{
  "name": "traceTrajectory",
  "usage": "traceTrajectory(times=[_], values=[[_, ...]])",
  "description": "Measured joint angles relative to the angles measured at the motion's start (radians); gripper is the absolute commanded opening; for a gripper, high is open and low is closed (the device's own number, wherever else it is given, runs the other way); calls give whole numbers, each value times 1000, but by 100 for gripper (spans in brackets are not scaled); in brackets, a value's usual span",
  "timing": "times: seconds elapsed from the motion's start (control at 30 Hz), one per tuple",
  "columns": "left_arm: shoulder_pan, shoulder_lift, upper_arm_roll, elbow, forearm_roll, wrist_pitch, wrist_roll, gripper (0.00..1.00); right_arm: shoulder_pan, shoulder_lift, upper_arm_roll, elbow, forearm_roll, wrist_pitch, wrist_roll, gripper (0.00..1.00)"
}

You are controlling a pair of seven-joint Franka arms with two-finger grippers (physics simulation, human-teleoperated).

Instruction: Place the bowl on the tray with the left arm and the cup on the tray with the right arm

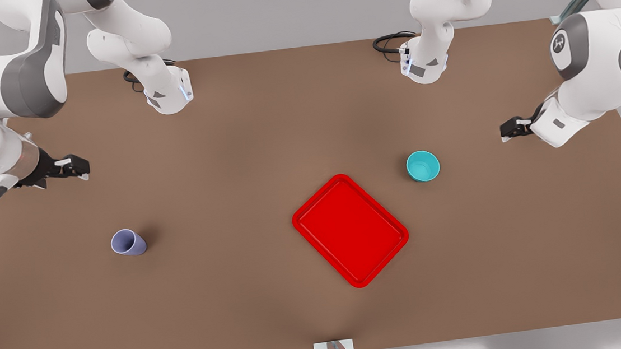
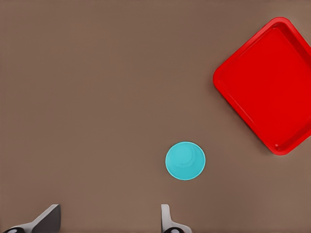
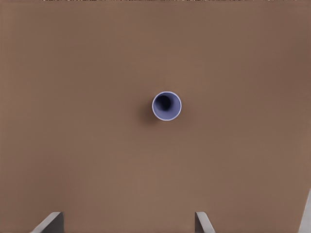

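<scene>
The left gripper (image 1: 504, 130) hangs above the brown table (image 1: 242, 293) at the front view's right, holding nothing. In the left wrist view its two fingers (image 2: 167, 221) stand wide apart, so it is open. The bowl (image 1: 423, 166) sits upright on the table near this gripper, towards the middle of the table from it, and apart from the fingers. The left wrist view looks straight down into the bowl (image 2: 185, 160), which lies just ahead of one fingertip and off the line between the two. That view also shows a corner of the tray (image 2: 266, 82) beyond the bowl, separate from it.

The right gripper (image 1: 80, 167) hangs at the front view's left, also holding nothing. Its fingers (image 3: 203, 222) show spread wide in the right wrist view, so it is open too. The cup (image 1: 128, 242) stands upright on the table, mouth up, near this gripper but not touching it. The right wrist view looks down its dark inside, and the cup (image 3: 166, 106) lies well ahead of the fingertips, between them but nearer the right-hand one.

The front view gives the whole layout: the tray (image 1: 350, 230) lies flat and turned at an angle between the two grippers, much closer to the bowl than to the cup. Both arms' bases stand at the far edge of the table.
</scene>
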State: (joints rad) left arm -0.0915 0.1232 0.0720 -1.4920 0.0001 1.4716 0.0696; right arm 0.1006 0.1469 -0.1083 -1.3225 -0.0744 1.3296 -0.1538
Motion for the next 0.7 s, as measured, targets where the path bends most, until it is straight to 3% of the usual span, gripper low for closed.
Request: traceTrajectory(times=[0.17,0.3,0.43,0.7], values=[[-6,55,-1,-59,-6,-20,6,100,-5,8,0,-24,-4,13,-12,100],[1,79,114,-462,-138,132,31,100,-2,7,0,-36,-19,19,-20,100],[5,114,175,-668,-280,346,118,100,0,-11,0,-63,-47,30,-26,100],[-79,173,166,-721,-484,616,310,100,3,1,0,-55,-62,37,-39,100]])
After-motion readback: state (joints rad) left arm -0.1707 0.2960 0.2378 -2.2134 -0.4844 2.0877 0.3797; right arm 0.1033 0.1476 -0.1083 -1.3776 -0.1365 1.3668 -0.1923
